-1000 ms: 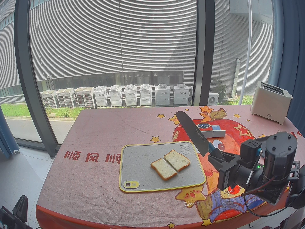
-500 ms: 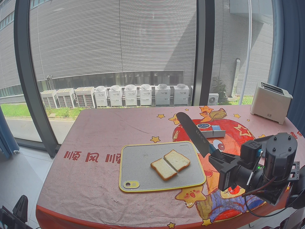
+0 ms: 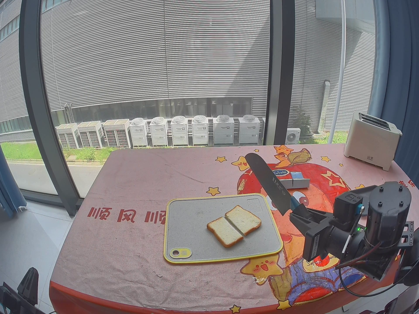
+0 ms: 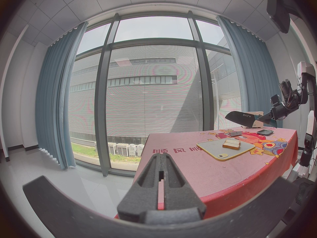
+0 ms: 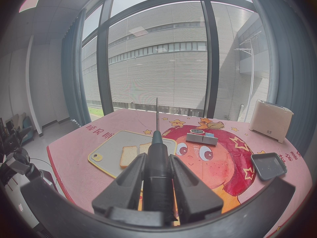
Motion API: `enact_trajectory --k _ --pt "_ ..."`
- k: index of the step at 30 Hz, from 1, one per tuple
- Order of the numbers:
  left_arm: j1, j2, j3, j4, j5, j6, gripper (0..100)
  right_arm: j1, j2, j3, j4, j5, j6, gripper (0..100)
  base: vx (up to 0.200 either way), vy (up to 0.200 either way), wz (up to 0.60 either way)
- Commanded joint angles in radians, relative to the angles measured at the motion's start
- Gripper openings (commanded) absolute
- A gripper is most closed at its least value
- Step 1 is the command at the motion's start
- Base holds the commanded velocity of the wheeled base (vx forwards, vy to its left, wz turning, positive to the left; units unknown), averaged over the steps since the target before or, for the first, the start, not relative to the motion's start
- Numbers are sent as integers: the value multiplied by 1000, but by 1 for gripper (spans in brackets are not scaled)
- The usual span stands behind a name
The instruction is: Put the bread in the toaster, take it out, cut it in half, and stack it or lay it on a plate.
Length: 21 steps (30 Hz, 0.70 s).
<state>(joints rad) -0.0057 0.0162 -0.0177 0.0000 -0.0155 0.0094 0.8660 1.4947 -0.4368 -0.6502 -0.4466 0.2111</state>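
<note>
My right jaws clamp the knife (image 3: 268,179), blade up beside the board (image 3: 187,223) — halved bread (image 3: 243,219) lies on it; left jaws together.

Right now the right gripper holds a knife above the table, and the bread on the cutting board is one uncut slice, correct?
No. The head view shows the bread on the cutting board cut into two halves side by side. The right gripper does hold the knife above the table.
</note>
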Motion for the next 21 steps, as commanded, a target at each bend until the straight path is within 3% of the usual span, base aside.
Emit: enact_trajectory --k 1,21 --pt "0 -16 18 0 0 0 0 -1 -1 4 -2 0 1 0 0 0 0" --pt "0 -16 18 0 0 0 0 1 25 1 -3 -1 2 0 0 0 0"
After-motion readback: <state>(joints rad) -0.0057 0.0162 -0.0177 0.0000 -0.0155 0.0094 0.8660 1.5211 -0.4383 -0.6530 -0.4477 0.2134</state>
